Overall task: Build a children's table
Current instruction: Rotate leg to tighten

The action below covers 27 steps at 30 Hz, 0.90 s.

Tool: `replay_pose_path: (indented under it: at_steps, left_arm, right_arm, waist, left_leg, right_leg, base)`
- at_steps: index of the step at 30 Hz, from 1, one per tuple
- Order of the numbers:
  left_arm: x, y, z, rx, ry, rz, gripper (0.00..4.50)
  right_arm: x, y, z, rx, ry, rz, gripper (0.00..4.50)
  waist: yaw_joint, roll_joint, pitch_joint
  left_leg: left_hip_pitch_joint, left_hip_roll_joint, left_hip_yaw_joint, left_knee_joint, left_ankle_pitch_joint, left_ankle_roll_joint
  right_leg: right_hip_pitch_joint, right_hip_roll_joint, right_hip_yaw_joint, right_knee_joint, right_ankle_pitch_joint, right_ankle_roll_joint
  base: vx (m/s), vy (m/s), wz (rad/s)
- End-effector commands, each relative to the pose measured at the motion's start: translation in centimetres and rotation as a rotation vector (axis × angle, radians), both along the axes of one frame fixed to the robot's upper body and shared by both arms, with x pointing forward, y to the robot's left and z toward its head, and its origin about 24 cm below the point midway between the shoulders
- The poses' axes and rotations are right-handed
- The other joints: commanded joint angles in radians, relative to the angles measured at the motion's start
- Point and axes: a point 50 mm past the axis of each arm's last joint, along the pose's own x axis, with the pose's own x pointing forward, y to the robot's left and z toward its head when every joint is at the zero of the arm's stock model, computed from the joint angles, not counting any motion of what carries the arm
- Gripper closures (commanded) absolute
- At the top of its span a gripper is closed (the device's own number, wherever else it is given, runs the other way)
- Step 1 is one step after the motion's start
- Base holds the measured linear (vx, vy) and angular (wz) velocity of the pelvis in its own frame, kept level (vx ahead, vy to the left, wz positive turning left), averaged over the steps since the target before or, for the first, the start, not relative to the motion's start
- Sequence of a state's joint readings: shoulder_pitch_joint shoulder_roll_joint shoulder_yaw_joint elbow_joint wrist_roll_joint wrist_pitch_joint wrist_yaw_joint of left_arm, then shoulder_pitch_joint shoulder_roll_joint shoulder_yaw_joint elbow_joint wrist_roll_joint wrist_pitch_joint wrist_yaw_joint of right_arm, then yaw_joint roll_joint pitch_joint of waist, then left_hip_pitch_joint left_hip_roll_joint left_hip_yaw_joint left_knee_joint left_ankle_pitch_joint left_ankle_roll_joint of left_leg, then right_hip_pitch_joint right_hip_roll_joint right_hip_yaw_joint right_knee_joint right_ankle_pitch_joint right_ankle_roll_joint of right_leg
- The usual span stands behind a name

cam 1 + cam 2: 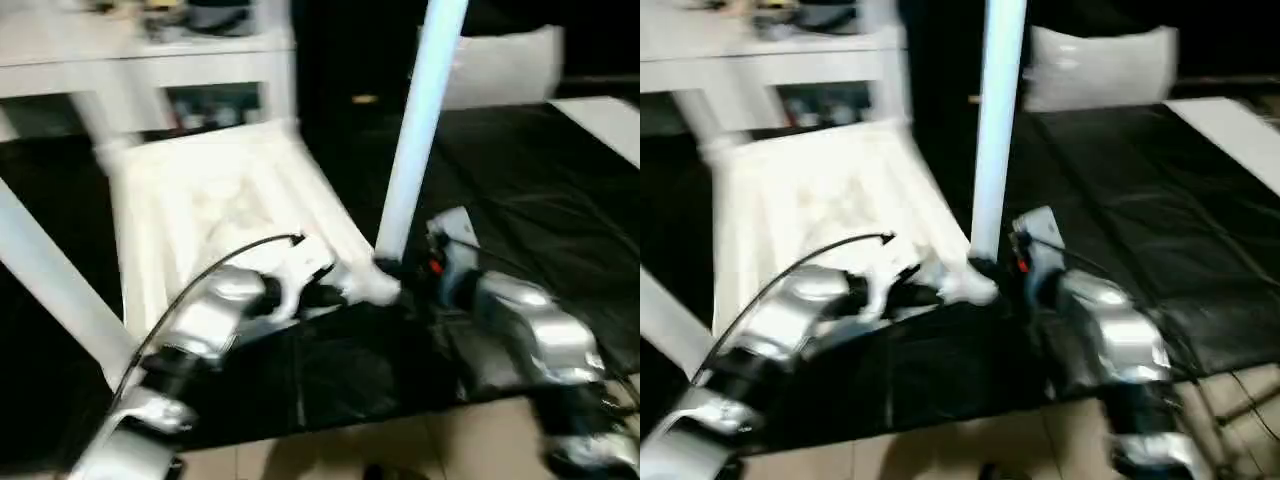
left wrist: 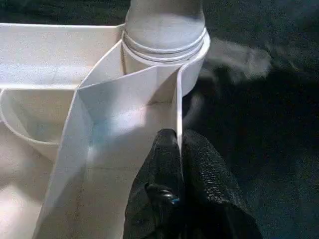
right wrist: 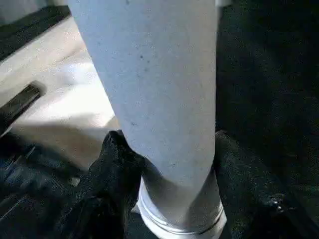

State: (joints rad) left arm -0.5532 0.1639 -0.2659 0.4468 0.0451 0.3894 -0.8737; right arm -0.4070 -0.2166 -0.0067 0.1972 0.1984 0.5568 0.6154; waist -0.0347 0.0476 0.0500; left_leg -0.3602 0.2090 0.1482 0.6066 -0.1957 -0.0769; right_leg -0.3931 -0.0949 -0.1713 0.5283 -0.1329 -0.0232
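The children's table top [image 1: 200, 200] lies upside down on the black cover, ribbed underside up. At its near right corner a white leg [image 1: 420, 120] stands upright in the round socket [image 2: 164, 45]. My right gripper [image 3: 169, 144] is shut on that leg just above the socket, a black finger [image 3: 117, 159] on each side. My left gripper [image 2: 178, 137] is shut on the thin rim wall of the top, close to the same corner. Two more legs rise from the top, one at the far left corner [image 1: 95, 115] and one at the near left [image 1: 50, 280].
The black-covered work table [image 1: 520, 180] ends just in front of my forearms, with floor [image 1: 400, 450] below. A white shelf unit [image 1: 150, 50] stands behind the top. A pale bag-like object [image 1: 500, 65] sits at the back right, and a white panel [image 1: 610, 120] lies at the far right.
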Motion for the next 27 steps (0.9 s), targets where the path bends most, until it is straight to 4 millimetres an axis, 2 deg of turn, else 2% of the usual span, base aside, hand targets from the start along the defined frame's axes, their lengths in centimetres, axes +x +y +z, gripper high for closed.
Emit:
replay_pose_path:
  at_steps: [1,3,4,6,7,8,10,11,13,17,18,19,22,23,25,27]
  left_arm:
    - [0.5,-2.5,3.1,-0.080,-0.115,-0.045,4.50]
    - [0.5,-2.8,3.2,-0.077,-0.127,-0.032,4.50]
    - [0.5,-2.8,3.3,-0.076,-0.131,-0.033,4.50]
    - [0.6,-2.4,3.4,-0.068,-0.153,-0.026,4.50]
    - [0.6,-2.2,3.4,-0.067,-0.160,-0.024,4.50]
    - [0.7,-1.6,3.3,-0.051,-0.167,-0.030,4.50]
    - [0.6,-1.1,3.1,-0.039,-0.158,-0.042,4.50]
    - [0.6,-0.8,3.1,-0.036,-0.160,-0.052,4.50]
    - [0.6,-0.2,2.9,-0.029,-0.154,-0.056,4.50]
    - [0.2,0.9,2.6,-0.044,-0.130,-0.081,4.50]
    - [0.1,1.0,2.6,-0.045,-0.128,-0.092,4.50]
    - [0.0,1.2,2.5,-0.046,-0.123,-0.109,4.50]
    - [-0.5,2.1,2.3,-0.033,-0.119,-0.198,4.50]
    - [-0.8,2.2,2.3,-0.032,-0.128,-0.243,4.50]
    - [-1.2,2.5,2.2,-0.035,-0.113,-0.304,4.50]
    - [-1.5,2.9,2.1,-0.015,-0.106,-0.356,4.50]
  right_arm:
    - [0.0,2.4,-0.5,0.025,0.019,0.040,2.51]
    - [0.2,2.6,-0.3,0.024,-0.019,0.029,1.96]
    - [0.2,2.7,-0.3,0.022,-0.026,0.028,1.83]
    - [0.0,2.6,-0.2,0.019,-0.052,0.045,1.77]
    - [-0.1,2.5,-0.2,0.013,-0.062,0.058,1.62]
    - [-0.3,1.9,-0.1,0.052,-0.065,0.067,1.47]
    - [-0.2,1.1,0.0,0.073,-0.071,0.063,1.37]
    - [-0.3,0.7,0.0,0.074,-0.072,0.075,1.30]
    - [-0.4,-0.3,0.2,0.062,-0.070,0.112,1.03]
    - [-0.9,-2.3,1.0,0.042,-0.095,0.234,0.75]
    - [-1.0,-2.5,1.1,0.038,-0.097,0.248,0.52]
    - [-1.1,-3.0,1.3,0.032,-0.102,0.275,0.47]
    - [-1.8,-4.0,2.0,0.045,-0.086,0.392,0.44]
    - [-2.0,-4.2,2.1,0.036,-0.083,0.427,0.12]
    - [-2.2,-4.4,2.2,0.006,-0.075,0.470,0.02]
    - [-2.5,-4.5,2.1,-0.025,-0.063,0.532,0.01]
  waist:
    - [-0.001,-0.001,-0.063]
    - [-0.004,-0.005,-0.064]
    - [-0.003,-0.007,-0.068]
    - [0.001,-0.001,-0.073]
    - [0.002,-0.003,-0.075]
    - [0.007,-0.006,-0.078]
    - [0.012,-0.008,-0.080]
    - [0.021,-0.008,-0.079]
    - [0.034,-0.002,-0.082]
    - [0.057,-0.003,-0.080]
    - [0.060,-0.003,-0.080]
    - [0.061,-0.008,-0.078]
    - [0.074,-0.007,-0.076]
    - [0.078,-0.006,-0.075]
    - [0.084,-0.008,-0.075]
    - [0.093,-0.004,-0.074]
  left_leg:
    - [0.010,0.009,-0.009,-0.070,-0.372,0.051]
    - [0.009,0.005,-0.007,-0.070,-0.356,0.056]
    - [0.000,0.005,-0.006,-0.072,-0.313,0.064]
    - [-0.007,0.011,-0.007,-0.075,-0.263,0.074]
    - [-0.008,0.012,-0.006,-0.073,-0.244,0.077]
    - [-0.013,0.013,-0.005,-0.072,-0.197,0.091]
    - [-0.016,0.010,-0.003,-0.069,-0.177,0.103]
    - [-0.018,0.009,-0.001,-0.066,-0.163,0.111]
    - [-0.015,0.011,0.002,-0.065,-0.134,0.115]
    - [-0.011,0.018,0.005,-0.066,-0.123,0.122]
    - [-0.010,0.019,0.005,-0.067,-0.127,0.122]
    - [-0.010,0.019,0.007,-0.067,-0.135,0.121]
    - [-0.003,0.017,0.010,-0.069,-0.166,0.117]
    - [-0.001,0.020,0.010,-0.069,-0.171,0.114]
    - [-0.001,0.020,0.010,-0.070,-0.181,0.107]
    - [0.006,0.021,0.013,-0.069,-0.184,0.096]
  right_leg:
    - [0.053,-0.055,0.018,-0.094,-0.546,-0.019]
    - [0.054,-0.056,0.022,-0.091,-0.524,-0.037]
    - [0.060,-0.059,0.030,-0.081,-0.486,-0.056]
    - [0.063,-0.059,0.039,-0.069,-0.415,-0.083]
    - [0.064,-0.060,0.042,-0.064,-0.390,-0.094]
    - [0.066,-0.059,0.050,-0.051,-0.334,-0.123]
    - [0.067,-0.059,0.053,-0.045,-0.320,-0.131]
    - [0.066,-0.058,0.056,-0.044,-0.325,-0.131]
    - [0.065,-0.058,0.059,-0.038,-0.303,-0.140]
    - [0.062,-0.055,0.063,-0.031,-0.271,-0.159]
    - [0.062,-0.055,0.062,-0.033,-0.277,-0.159]
    - [0.062,-0.054,0.064,-0.033,-0.287,-0.156]
    - [0.058,-0.054,0.066,-0.039,-0.345,-0.141]
    - [0.056,-0.053,0.067,-0.039,-0.353,-0.139]
    - [0.054,-0.053,0.067,-0.040,-0.369,-0.134]
    - [0.050,-0.054,0.068,-0.043,-0.388,-0.133]
  base:
    - [0.000,0.000,0.00]
    - [0.000,0.000,0.00]
    - [0.000,0.000,0.00]
    - [0.000,0.000,0.00]
    - [0.000,0.000,0.00]
    - [0.000,0.000,0.00]
    - [0.000,0.000,0.00]
    - [0.000,0.000,0.00]
    - [0.000,0.000,0.00]
    - [0.000,0.000,0.00]
    - [0.000,0.000,0.00]
    - [0.000,0.000,0.00]
    - [0.000,0.000,0.00]
    - [0.000,0.000,0.00]
    - [0.000,0.000,0.00]
    - [0.000,0.000,0.00]
